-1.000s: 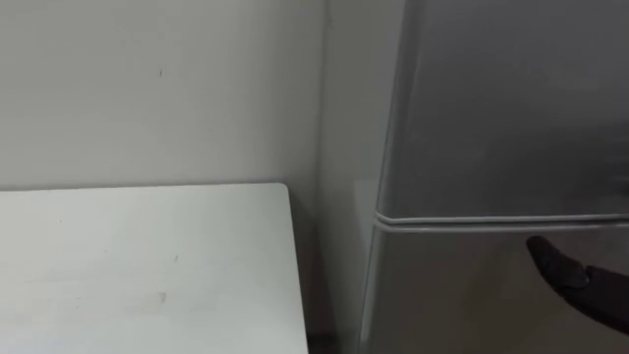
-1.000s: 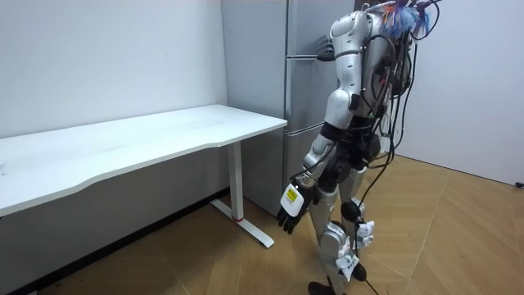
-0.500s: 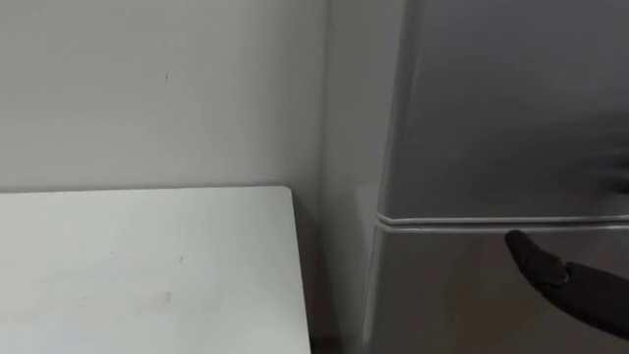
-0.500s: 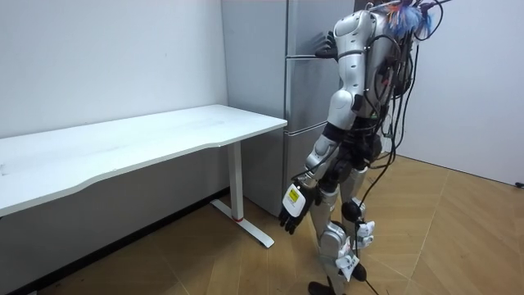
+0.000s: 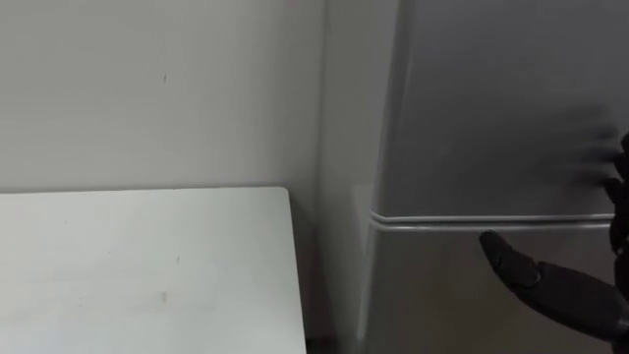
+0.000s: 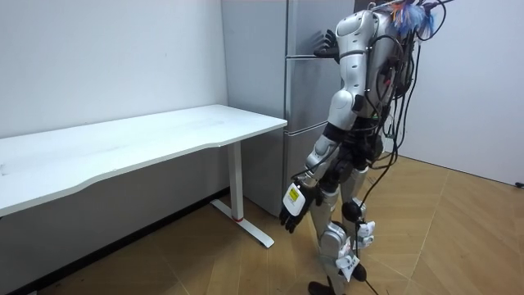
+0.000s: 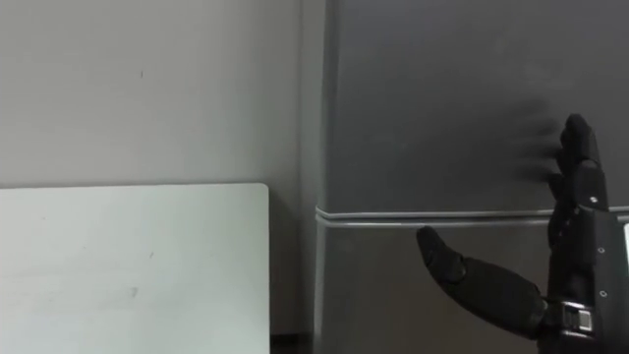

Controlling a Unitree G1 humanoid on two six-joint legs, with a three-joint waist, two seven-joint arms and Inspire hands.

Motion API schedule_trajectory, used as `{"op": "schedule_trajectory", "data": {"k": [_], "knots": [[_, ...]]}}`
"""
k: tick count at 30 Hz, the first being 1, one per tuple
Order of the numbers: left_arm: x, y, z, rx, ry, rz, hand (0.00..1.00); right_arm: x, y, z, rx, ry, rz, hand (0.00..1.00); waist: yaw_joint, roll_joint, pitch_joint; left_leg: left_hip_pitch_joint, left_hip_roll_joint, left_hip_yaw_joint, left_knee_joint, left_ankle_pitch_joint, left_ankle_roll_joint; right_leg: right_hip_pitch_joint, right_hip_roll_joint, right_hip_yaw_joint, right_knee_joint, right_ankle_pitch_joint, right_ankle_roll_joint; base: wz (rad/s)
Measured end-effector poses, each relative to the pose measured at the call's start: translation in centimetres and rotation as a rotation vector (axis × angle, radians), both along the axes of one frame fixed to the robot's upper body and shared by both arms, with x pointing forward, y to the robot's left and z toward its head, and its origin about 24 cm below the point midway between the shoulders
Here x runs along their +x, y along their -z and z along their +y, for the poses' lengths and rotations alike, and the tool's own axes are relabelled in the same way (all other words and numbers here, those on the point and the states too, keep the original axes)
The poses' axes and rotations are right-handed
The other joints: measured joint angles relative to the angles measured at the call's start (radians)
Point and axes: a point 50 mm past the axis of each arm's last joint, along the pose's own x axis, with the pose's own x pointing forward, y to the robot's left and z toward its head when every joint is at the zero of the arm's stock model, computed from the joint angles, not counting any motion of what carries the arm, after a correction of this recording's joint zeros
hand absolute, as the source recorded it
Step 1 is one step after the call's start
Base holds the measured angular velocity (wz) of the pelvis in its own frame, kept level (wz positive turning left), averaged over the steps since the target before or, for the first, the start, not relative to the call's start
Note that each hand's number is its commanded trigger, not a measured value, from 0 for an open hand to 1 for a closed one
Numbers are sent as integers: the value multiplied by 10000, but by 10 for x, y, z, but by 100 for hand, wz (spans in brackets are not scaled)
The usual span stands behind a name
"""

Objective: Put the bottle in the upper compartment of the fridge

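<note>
The grey fridge [image 7: 432, 108] stands right in front of me, its upper door shut above the seam [image 7: 393, 218] that parts it from the lower door. My right hand [image 7: 578, 246] is raised flat against the fridge front at that seam, open, fingers pointing up and thumb [image 5: 521, 272] stretched to the left. In the room view this hand [image 6: 327, 43] reaches the fridge [image 6: 307, 90] at shoulder height. My left hand [image 6: 288, 215] hangs low beside my leg with relaxed fingers and nothing in it.
A white table [image 5: 147, 265] stands to the left of the fridge against the pale wall, its corner close to the fridge side. In the room view the table [image 6: 164, 135] runs off to the left over a wooden floor [image 6: 458, 238].
My right hand has moved left and up across the fridge front; its upright fingers have come into sight. The left hand has stayed hanging.
</note>
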Motion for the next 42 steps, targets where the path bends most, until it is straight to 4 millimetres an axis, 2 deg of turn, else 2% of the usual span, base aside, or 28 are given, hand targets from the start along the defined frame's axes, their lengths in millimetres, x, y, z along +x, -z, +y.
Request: {"op": "schedule_trajectory", "data": {"k": [11, 15, 20, 22, 25, 31, 38, 41, 42], "knots": [[-3, 0, 1, 11, -189, 76, 0, 1, -2, -3, 6, -72, -40, 0, -30, 16, -27, 18, 41, -38, 25, 24, -40, 93, 62, -2, -130, 76, -38, 0], [-4, -1, 6, 41, -569, 5, 0, 0, -6, -11, -181, 38, -89, 0, -148, -89, -25, -8, 18, -186, 67, 24, -38, 172, 48, -61, -170, 90, -14, 11], [-9, -2, 12, 222, -864, 64, 0, 2, -26, -20, -753, 386, -1096, 0, -320, -296, -70, -12, 2, -339, 80, 24, -38, 262, -5, -310, -184, 72, -6, 13], [-13, -3, 15, 311, -991, 179, 0, -1, -35, -27, -1032, 807, -1592, 0, -365, -375, -105, 2, -9, -447, 62, 23, -38, 413, -6, -428, -361, 70, 3, 18], [-17, -4, 18, 375, -1345, 174, 0, -8, -45, -44, -1304, 1678, -2053, 0, -471, -441, -108, -19, 0, -455, 46, 13, -40, 519, 23, -510, -647, 122, 50, 17], [-22, -4, 18, 435, -1413, 278, 0, -21, -60, -68, -1798, 3253, -2734, 0, -806, -350, -84, -56, 0, -451, 47, 9, -40, 507, 6, -585, -618, 126, 51, 2], [-18, -5, 17, 577, -1424, 80, 0, -29, -68, -81, -1732, 4213, -3208, 0, -1034, -301, -55, 2, 4, -408, 21, 9, -40, 495, -1, -576, -607, 123, 54, -4], [-18, -6, 21, 722, -1645, -58, 0, -34, -69, -90, -1630, 4785, -3354, 0, -1091, -349, -47, 5, -7, -409, -10, 4, -40, 496, -7, -558, -616, 104, 66, 0], [-18, -6, 22, 756, -1728, -76, 0, -35, -68, -95, -1563, 5089, -3314, 0, -1111, -437, -41, 11, -15, -416, -18, 3, -37, 492, -11, -569, -614, 93, 78, 0]]}}
